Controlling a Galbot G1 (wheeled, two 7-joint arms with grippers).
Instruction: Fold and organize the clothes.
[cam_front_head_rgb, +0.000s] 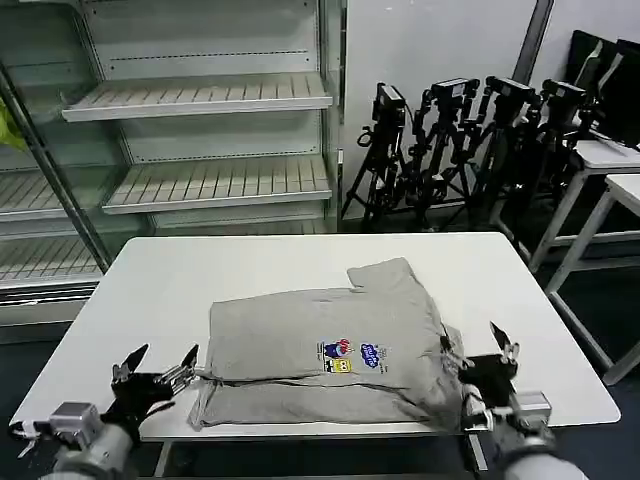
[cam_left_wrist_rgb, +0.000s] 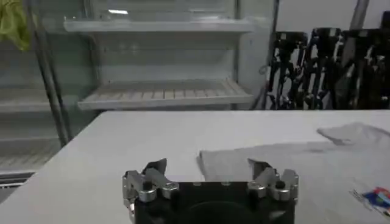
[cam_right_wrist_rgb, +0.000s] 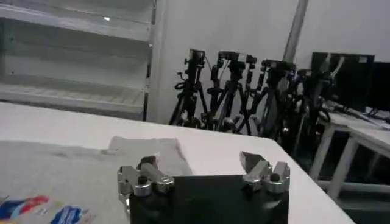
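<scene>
The clothes are one light grey T-shirt (cam_front_head_rgb: 330, 345) lying partly folded on the white table (cam_front_head_rgb: 200, 270), with a small blue, red and yellow print (cam_front_head_rgb: 352, 356) facing up. One sleeve (cam_front_head_rgb: 385, 275) sticks out toward the far side. My left gripper (cam_front_head_rgb: 158, 368) sits open at the table's front left, just beside the shirt's left edge (cam_left_wrist_rgb: 210, 164). My right gripper (cam_front_head_rgb: 484, 362) is open at the shirt's right front corner. In the right wrist view the shirt (cam_right_wrist_rgb: 73, 170) and print (cam_right_wrist_rgb: 36, 209) lie beside the open right gripper (cam_right_wrist_rgb: 201, 164).
Several black tripods (cam_front_head_rgb: 470, 140) stand behind the table at the right. A glass-fronted shelf unit (cam_front_head_rgb: 200, 130) stands behind at the left. Another white table (cam_front_head_rgb: 610, 170) is at the far right. Bare tabletop lies beyond and left of the shirt.
</scene>
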